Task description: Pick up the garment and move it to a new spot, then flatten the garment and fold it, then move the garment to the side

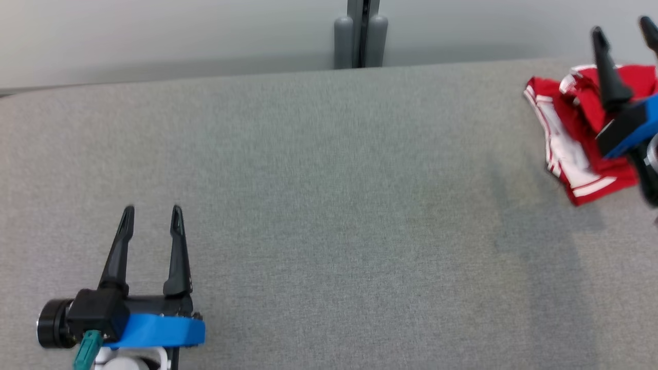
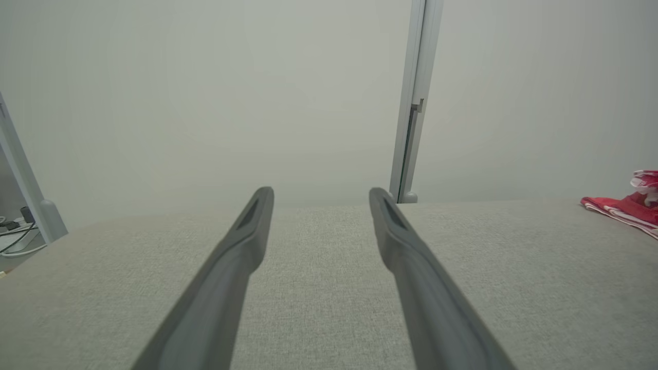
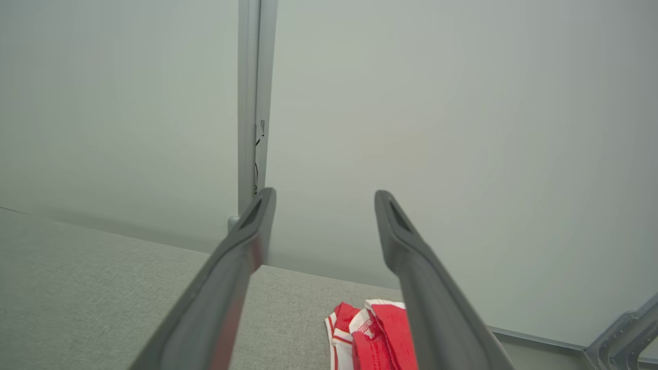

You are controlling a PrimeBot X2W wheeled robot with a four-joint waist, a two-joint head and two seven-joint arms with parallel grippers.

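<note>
The garment [image 1: 576, 133] is red with white stripes and lies bunched at the far right of the grey table [image 1: 329, 205]. In the left wrist view the garment [image 2: 624, 208] shows at the right edge. My right gripper [image 1: 624, 31] hovers above the garment, open, with nothing between its fingers. In the right wrist view the garment [image 3: 375, 336] lies below and between the spread fingers [image 3: 241, 267] of my right gripper [image 3: 324, 198]. My left gripper [image 1: 152, 211] stands open at the lower left, over bare table, far from the garment. The left gripper [image 2: 320, 194] is empty in its own wrist view.
A pale wall runs behind the table's far edge, with a grey post [image 1: 362, 33] at its middle. Cables [image 2: 15, 236] lie on the floor past the table's left end. A grey frame [image 3: 624, 339] stands beyond the table's right corner.
</note>
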